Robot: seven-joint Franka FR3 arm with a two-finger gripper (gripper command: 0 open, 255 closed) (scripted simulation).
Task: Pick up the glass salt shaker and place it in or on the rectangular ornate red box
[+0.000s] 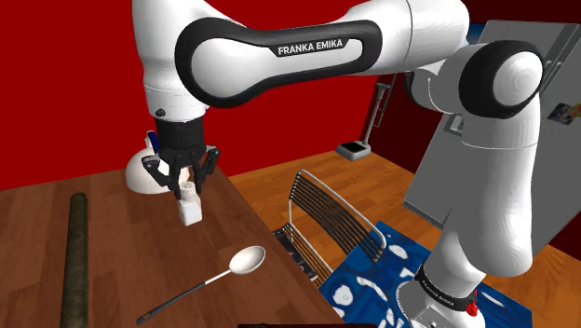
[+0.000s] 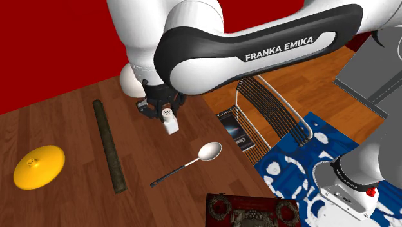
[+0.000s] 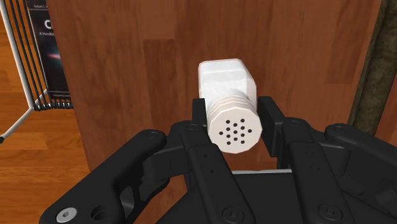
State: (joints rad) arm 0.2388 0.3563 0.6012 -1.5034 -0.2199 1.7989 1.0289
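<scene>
One white salt shaker (image 3: 226, 81) in the tool's (image 3: 235, 118) grip, tight between both fingers (image 3: 273, 122).

Bare table (image 2: 143, 145) wood lies open between the dark rod (image 2: 108, 147) and the edge by the wire chair (image 2: 270, 109); only a spoon (image 2: 183, 166) crosses it before the red box (image 2: 252, 211).
</scene>
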